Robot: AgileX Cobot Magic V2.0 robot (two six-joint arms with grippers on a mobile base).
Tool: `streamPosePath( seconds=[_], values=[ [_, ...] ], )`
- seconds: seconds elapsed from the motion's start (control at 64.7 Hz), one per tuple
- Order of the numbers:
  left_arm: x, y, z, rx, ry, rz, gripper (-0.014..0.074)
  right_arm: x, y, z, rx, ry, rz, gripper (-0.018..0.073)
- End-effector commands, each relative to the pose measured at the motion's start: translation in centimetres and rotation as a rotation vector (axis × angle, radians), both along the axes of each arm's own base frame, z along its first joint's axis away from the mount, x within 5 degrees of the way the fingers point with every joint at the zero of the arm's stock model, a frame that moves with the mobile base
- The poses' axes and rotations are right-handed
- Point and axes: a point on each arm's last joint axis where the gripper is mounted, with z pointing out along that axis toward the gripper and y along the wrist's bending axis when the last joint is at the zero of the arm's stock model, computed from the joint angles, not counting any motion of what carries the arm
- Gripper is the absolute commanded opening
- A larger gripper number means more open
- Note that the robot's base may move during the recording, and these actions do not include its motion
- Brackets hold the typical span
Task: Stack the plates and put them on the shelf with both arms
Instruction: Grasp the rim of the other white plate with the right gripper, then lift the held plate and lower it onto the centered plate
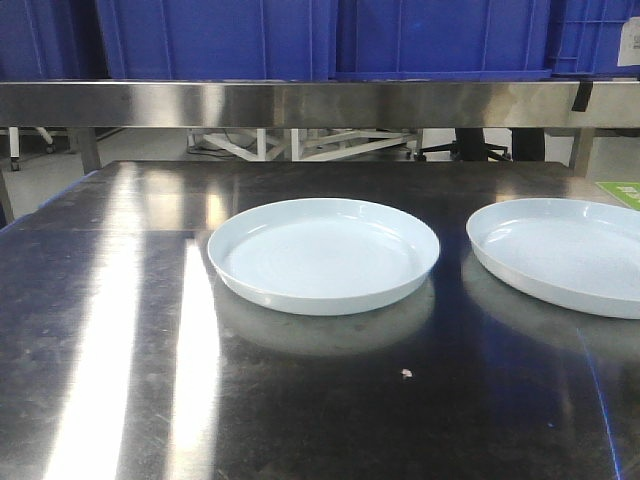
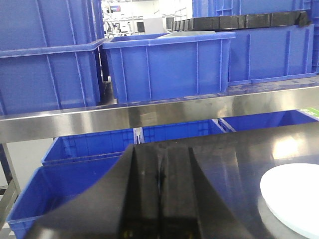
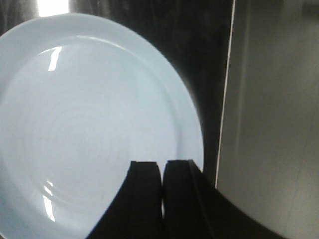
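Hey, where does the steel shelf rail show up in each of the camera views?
Front: the shelf rail spans the top, under the blue crates.
Left wrist: the shelf rail crosses the middle, rising slightly to the right.
Right wrist: not in it.
Shared landmark: the dark tabletop, visible in all three views.

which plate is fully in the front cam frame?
The left plate, mid-table, whole rim visible; the right plate is cut off by the picture's right edge.
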Motion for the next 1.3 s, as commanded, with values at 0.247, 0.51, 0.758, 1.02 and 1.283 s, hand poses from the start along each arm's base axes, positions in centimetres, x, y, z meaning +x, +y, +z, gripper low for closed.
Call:
streamPosePath(
  seconds=[0.247,0.51,0.758,1.02,1.283],
  values=[
    [-0.1,0.1,1.6,-0.027,-0.098,0.008,0.0082,1.3,-0.7,1.3,-0.044,-0.062,0.005,0.0353],
    [-0.1,0.1,1.6,-0.027,-0.098,0.008,0.0082,1.7,-1.0,0.0,-0.070,-0.023,0.016,0.0353],
    [-0.1,0.1,1.6,-0.027,-0.098,0.008,0.0082,1.9,-1.1,-0.6,-0.072,-0.002,0.019,0.0353],
    [-0.1,0.1,1.6,-0.027,-0.098,0.008,0.0082,2.0,-1.1,-1.3,-0.065,0.027,0.022,0.0353],
    [-0.1,0.1,1.6,-0.027,-0.098,0.008,0.0082,2.2,-0.9,-2.1,-0.034,0.052,0.017,0.0353]
  ],
)
